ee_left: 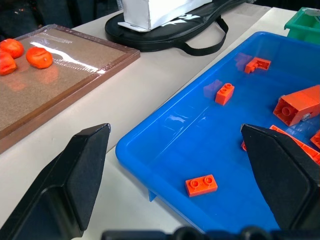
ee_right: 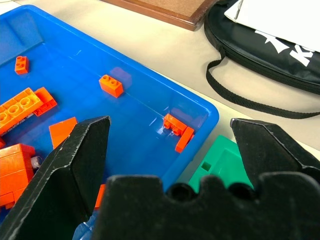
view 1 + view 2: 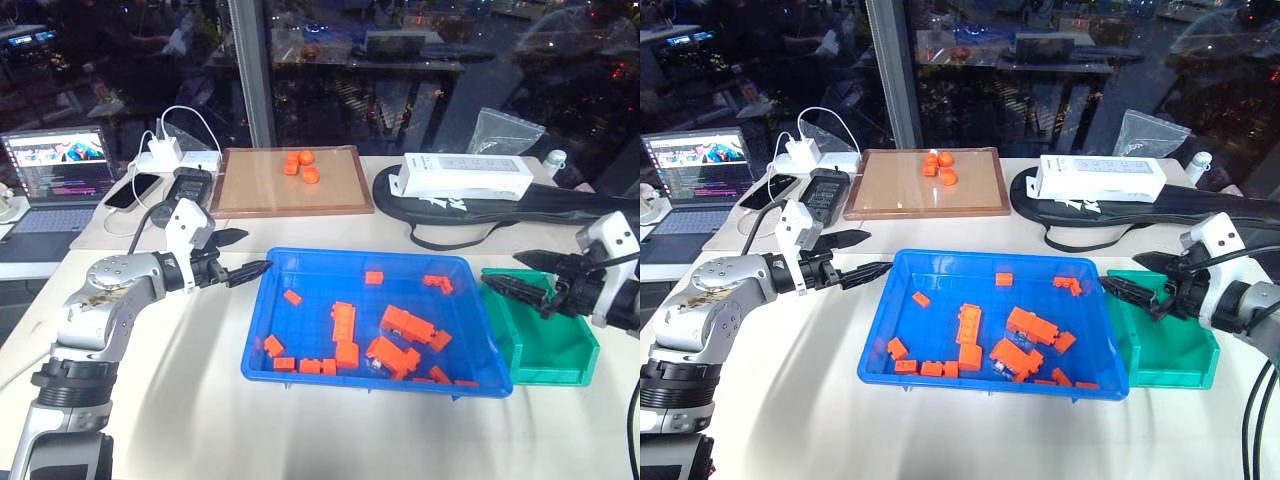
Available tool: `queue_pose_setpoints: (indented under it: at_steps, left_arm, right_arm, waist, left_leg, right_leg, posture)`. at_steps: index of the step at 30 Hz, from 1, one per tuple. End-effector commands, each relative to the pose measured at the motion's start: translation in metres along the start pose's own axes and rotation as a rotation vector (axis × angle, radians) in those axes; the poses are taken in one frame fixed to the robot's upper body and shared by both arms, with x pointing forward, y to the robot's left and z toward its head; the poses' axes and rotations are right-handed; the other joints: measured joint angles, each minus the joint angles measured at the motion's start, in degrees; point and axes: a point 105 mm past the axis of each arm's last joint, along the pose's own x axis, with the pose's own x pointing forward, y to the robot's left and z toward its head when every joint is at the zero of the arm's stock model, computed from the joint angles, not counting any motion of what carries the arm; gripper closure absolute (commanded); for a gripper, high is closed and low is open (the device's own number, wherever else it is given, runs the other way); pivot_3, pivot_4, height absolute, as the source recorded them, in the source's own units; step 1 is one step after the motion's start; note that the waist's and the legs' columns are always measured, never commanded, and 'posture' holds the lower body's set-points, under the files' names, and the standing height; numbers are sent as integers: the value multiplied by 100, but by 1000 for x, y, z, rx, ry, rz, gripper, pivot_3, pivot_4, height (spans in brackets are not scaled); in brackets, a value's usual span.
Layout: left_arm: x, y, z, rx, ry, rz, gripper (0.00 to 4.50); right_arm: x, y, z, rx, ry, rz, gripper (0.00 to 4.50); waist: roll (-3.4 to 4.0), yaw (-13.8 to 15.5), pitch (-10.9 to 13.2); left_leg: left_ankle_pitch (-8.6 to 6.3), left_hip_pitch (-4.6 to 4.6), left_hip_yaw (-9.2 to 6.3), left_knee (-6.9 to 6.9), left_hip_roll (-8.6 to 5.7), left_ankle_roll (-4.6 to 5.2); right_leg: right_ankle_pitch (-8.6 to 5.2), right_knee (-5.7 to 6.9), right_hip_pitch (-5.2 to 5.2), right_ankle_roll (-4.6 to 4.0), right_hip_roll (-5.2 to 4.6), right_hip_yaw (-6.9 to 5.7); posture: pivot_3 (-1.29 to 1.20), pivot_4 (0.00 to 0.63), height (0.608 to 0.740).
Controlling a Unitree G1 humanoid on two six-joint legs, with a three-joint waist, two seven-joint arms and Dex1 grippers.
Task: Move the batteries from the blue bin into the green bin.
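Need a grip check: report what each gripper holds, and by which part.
Nothing is held. Left gripper and right gripper are both open and empty.

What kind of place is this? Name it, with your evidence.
Probably an office or lab workbench beside a window at night. A laptop showing code, a charger with cables, and a white table set up with a blue bin of orange blocks suggest a test setup.

Mostly buried under orange blocks (image 3: 392,355) in the blue bin (image 3: 300,263): 1 silvery end of a battery (image 3: 375,366). Green bin (image 2: 220,160) partly hidden behind black fingers.
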Motion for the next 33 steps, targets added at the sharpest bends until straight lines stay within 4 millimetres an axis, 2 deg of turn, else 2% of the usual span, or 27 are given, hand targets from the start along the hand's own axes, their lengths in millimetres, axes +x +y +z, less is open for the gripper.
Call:
queue_pose_setpoints:
  at_steps: [1,4,6,9,11,14,16,18,21,25,29,33]
  left_arm:
    - [-2,4,18,79,-18,-26,0]
    - [-2,-4,22,131,19,-141,0]
    - [-4,-17,10,161,95,-232,0]
    - [-6,-31,8,176,119,-321,0]
    - [-11,-46,4,196,162,-401,0]
    - [-16,-61,2,195,183,-477,0]
    - [-13,-64,3,192,169,-477,0]
    - [-9,-63,3,211,166,-457,0]
    - [-7,-59,1,230,177,-434,0]
    - [-9,-62,2,217,177,-454,0]
    - [-12,-66,2,203,182,-482,0]
    - [-10,-64,3,208,181,-475,0]
  right_arm:
    - [-1,9,22,-148,3,45,51]
    - [11,31,26,-303,114,189,51]
    - [23,44,22,-326,157,269,51]
    - [33,61,18,-347,198,362,51]
    - [41,73,10,-360,241,433,51]
    - [53,84,-14,-372,338,502,51]
    - [64,87,-21,-349,340,516,51]
    - [77,82,-28,-357,351,462,51]
    - [80,85,-42,-350,391,475,51]
    - [88,76,-53,-340,424,405,51]
    - [89,76,-56,-324,432,398,986]
    - [90,75,-46,-336,402,396,2413]
  waist:
    - [0,2,0]
    - [11,-11,1]
    - [9,-43,-2]
    - [8,-37,-6]
    - [9,-26,-6]
    - [10,-6,-6]
    - [10,24,-6]
    - [10,24,-6]
    - [9,44,-6]
    - [10,45,-6]
    - [10,39,-7]
    - [11,40,-7]
  left_leg:
    - [0,0,0,0,0,0]
    - [0,-2,3,7,-8,0]
    - [0,0,5,5,-4,0]
    - [-1,18,6,3,18,-1]
    - [-1,2,11,2,24,-1]
    - [-1,-8,13,2,27,0]
    - [-1,-8,13,4,28,0]
    - [-1,-6,18,13,32,0]
    - [0,-9,19,28,31,0]
    - [0,-8,22,34,33,0]
    - [0,-8,23,35,39,0]
    - [0,-8,23,36,46,0]
  right_leg:
    - [0,0,0,0,0,0]
    - [-1,5,-8,1,-1,0]
    - [0,3,-12,-2,2,1]
    - [-7,-1,1,-15,13,1]
    - [-8,2,-15,-19,14,1]
    - [-8,3,-24,-22,16,1]
    - [-9,4,-22,-23,15,-4]
    - [-9,4,-20,-24,16,-5]
    - [-7,14,-20,-26,17,-6]
    - [-6,15,-17,-24,19,-7]
    - [-6,20,-19,-25,30,-7]
    - [-6,22,-18,-28,43,-5]
  posture:
    - [0,150,740]
    - [0,150,740]
    - [0,150,740]
    - [0,150,740]
    - [0,150,740]
    - [0,150,740]
    - [0,150,740]
    - [0,150,740]
    - [0,150,740]
    - [0,150,740]
    - [0,150,740]
    - [0,150,740]
